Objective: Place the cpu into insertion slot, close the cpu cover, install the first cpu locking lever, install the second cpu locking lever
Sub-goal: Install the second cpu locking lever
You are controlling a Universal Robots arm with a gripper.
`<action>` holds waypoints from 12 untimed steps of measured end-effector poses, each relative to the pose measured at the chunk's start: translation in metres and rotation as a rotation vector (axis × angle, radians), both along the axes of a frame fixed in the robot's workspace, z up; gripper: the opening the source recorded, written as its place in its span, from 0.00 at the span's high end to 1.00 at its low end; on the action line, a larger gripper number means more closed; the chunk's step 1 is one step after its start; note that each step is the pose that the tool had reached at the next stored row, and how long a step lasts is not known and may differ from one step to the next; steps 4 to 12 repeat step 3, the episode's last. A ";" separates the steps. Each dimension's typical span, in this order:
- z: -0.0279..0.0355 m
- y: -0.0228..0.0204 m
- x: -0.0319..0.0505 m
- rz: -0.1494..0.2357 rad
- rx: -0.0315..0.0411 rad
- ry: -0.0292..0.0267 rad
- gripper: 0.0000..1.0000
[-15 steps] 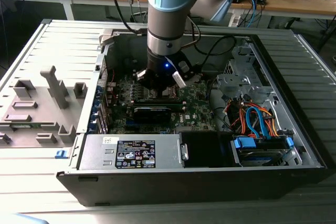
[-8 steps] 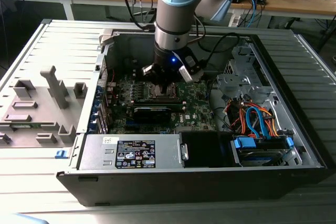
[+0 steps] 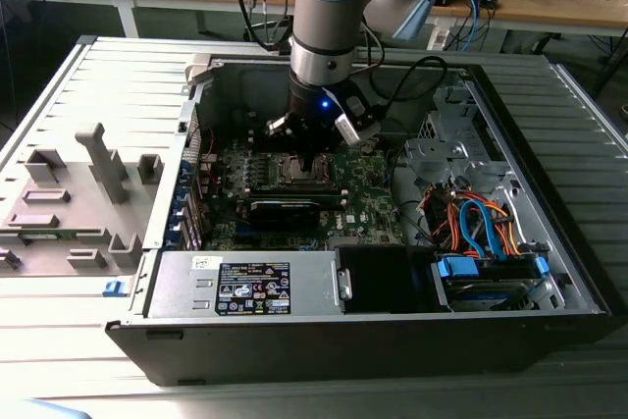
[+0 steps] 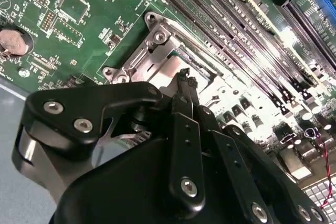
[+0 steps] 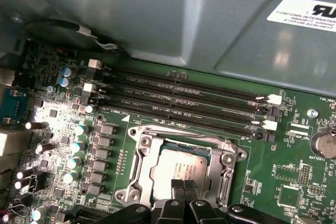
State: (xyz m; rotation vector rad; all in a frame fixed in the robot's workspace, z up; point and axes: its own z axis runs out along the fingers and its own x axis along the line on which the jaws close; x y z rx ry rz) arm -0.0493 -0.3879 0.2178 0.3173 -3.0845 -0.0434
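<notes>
So the arm is down inside the open PC case, with the gripper hanging right over the insertion slot in the middle of the green motherboard. In the first wrist view the cpu is already sitting flat in the insertion slot, silvery top facing up, with the cpu cover lying around it as a metal frame. The two black fingertips are pinched together with basically no gap, and their tips sit right at the edge of the chip, either touching it or just above; I can't tell which. They aren't holding anything. The second wrist view shows the same thing: the fingers are closed and pointing down at the cpu. The long memory slots run just beside the socket.
</notes>
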 end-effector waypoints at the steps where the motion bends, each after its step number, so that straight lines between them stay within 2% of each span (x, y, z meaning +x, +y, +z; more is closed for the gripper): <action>1: 0.0000 0.0000 0.0000 0.000 0.0001 0.0000 0.89; 12: 0.0000 0.0000 0.0000 0.000 0.0000 0.0000 0.89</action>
